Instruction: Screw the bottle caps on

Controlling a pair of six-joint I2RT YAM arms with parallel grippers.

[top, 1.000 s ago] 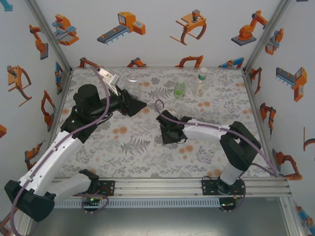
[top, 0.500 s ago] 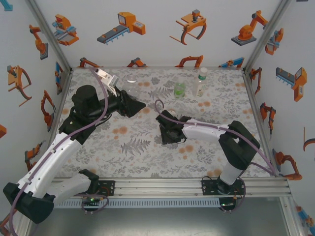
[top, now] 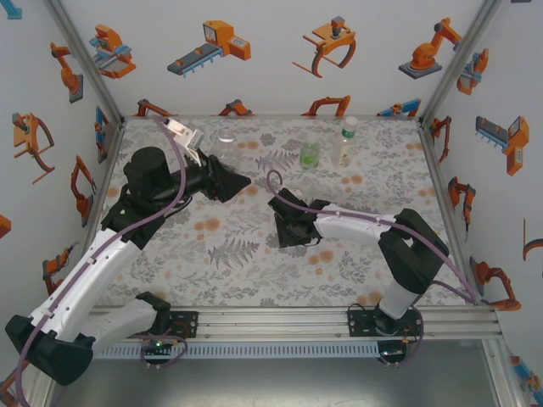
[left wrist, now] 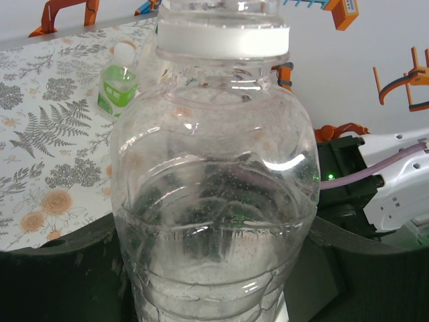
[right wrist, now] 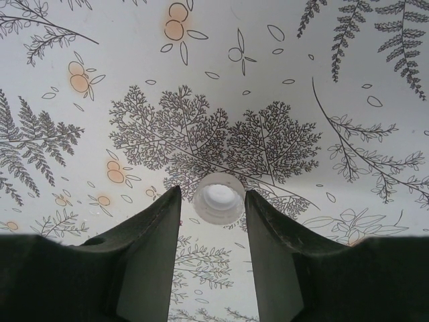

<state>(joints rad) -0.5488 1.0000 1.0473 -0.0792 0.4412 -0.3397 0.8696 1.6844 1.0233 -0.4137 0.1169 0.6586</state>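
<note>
My left gripper [top: 231,175] is shut on the short clear bottle [top: 226,147], held above the back left of the table. In the left wrist view that bottle [left wrist: 214,201] is very close, with a white neck ring [left wrist: 221,39] below its top and dark finger pads on both sides. Low over the table's middle, my right gripper [top: 288,229] is open. A small whitish cap [right wrist: 219,198] lies open side up on the table between its fingertips [right wrist: 213,201], touching neither finger. The short green bottle [top: 310,155] and the taller clear bottle [top: 346,140], which has a green cap on, stand at the back.
The floral table cover [top: 229,254] ends at a metal rail [top: 339,318] along the near edge. White walls with orange robot pictures close in the back and both sides. A bottle with a green label [left wrist: 118,84] stands behind the held one in the left wrist view.
The left arm has stayed almost still with the clear bottle. The right gripper has stayed in place over the cap.
</note>
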